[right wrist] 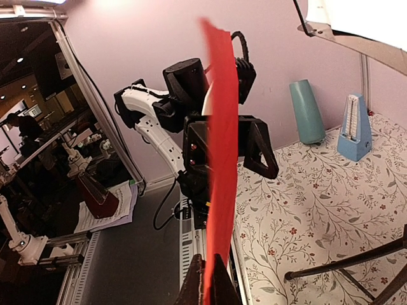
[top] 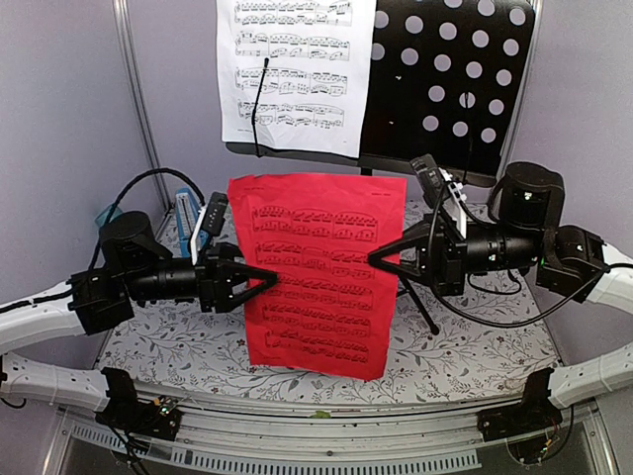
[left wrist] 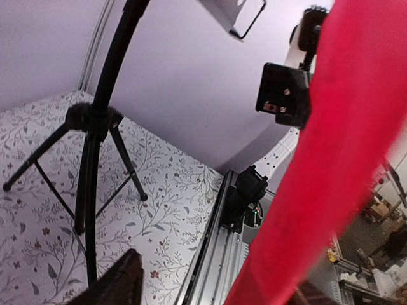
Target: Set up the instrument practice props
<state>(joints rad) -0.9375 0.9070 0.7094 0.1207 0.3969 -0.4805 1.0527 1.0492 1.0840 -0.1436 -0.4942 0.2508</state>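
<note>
Red sheet of music (top: 321,272) hangs upright before floral-patterned table (top: 475,356) and lilac walls (top: 59,99).

We record the red sheet of music (left wrist: 318,178) edge-on, right of the left gripper's finger (left wrist: 121,283); the music stand (left wrist: 95,121) stands ahead-left on floral cloth (left wrist: 172,210).

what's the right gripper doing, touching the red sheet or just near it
Touching. The right wrist view shows the right gripper with its fingertips pinched shut on the edge of the red sheet of music, with no gap between them.
</note>
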